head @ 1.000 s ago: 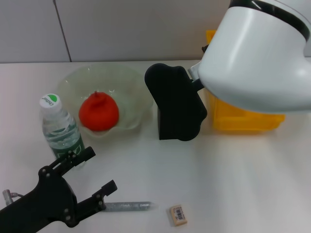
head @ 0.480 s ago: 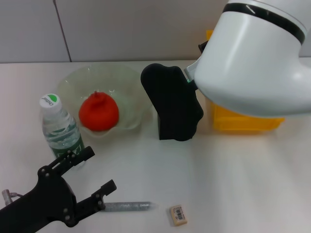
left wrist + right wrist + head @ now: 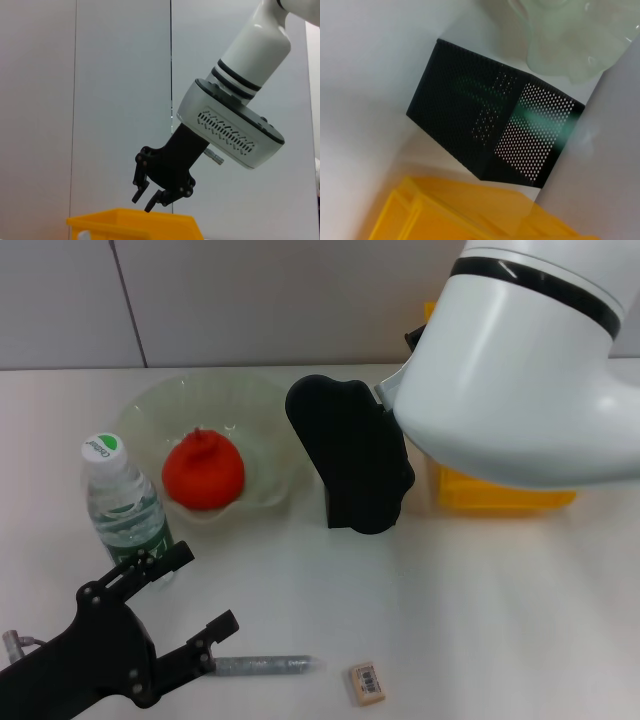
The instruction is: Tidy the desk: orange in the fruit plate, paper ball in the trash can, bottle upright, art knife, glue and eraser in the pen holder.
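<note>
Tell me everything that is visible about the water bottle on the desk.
The bottle is small, of clear plastic, with a white cap printed with a green mark and a green label around its middle. It stands upright on the white desk, beside the fruit plate. The left gripper is just in front of it, and one of its fingers overlaps the base, so contact cannot be judged.
</note>
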{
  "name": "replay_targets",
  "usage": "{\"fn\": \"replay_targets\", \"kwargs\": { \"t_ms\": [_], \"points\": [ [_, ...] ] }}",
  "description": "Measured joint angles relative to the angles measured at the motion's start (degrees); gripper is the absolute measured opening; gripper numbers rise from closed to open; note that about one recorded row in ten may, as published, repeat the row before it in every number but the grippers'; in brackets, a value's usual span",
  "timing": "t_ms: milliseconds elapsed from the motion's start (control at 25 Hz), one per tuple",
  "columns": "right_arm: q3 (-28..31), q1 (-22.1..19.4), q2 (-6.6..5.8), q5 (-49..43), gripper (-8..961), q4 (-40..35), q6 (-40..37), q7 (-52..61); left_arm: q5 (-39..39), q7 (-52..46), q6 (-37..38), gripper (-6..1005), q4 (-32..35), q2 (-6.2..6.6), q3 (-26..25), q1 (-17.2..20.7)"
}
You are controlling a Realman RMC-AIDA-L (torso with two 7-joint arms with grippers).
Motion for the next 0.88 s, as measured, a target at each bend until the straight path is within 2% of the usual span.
{"fn": "replay_targets", "kwargs": {
  "t_ms": [240,400,440,480,560,600,640,680,720,880],
  "points": [
    [1.1,0.1,0.0,0.2,202,0.5,0.6,0.9,0.0,0.0,0.2,812,0.0,0.0,-0.1,0.0],
    [7.3,-1.8,-0.01,0.8,201,3.7,1.6,2.2,0.0,0.0,0.5,812,0.2,0.0,-0.1,0.0],
    [9.7,-2.9,-0.05,1.3,201,5.1,2.1,2.3,0.0,0.0,0.6,812,0.2,0.0,-0.1,0.0],
    [15.2,-5.9,-0.29,4.1,204,9.1,3.3,2.2,0.0,0.0,0.8,812,0.2,0.0,-0.1,0.0],
    [21.5,-9.6,-0.47,9.3,210,14.3,4.6,1.5,0.0,0.0,1.2,812,0.3,0.03,-0.2,0.0],
    [21.5,-9.6,-0.47,9.3,213,14.3,4.6,1.5,0.0,0.0,1.3,812,0.3,0.06,-0.2,0.0],
    [24.4,-11.5,-0.53,12.4,216,16.6,5.6,1.0,0.0,0.0,1.5,812,0.4,0.08,-0.3,0.0],
    [29.6,-15.4,-0.59,19.0,219,19.9,7.2,-0.3,0.0,0.0,1.6,812,0.4,0.15,-0.3,0.0],
    [29.6,-15.4,-0.59,19.0,222,19.9,7.2,-0.3,0.0,0.0,1.6,812,0.4,0.15,-0.3,0.0],
    [37.4,-23.3,-0.65,34.5,235,22.6,10.5,-2.9,0.0,0.0,1.6,812,0.5,0.26,-0.4,0.1]
  ]
}}
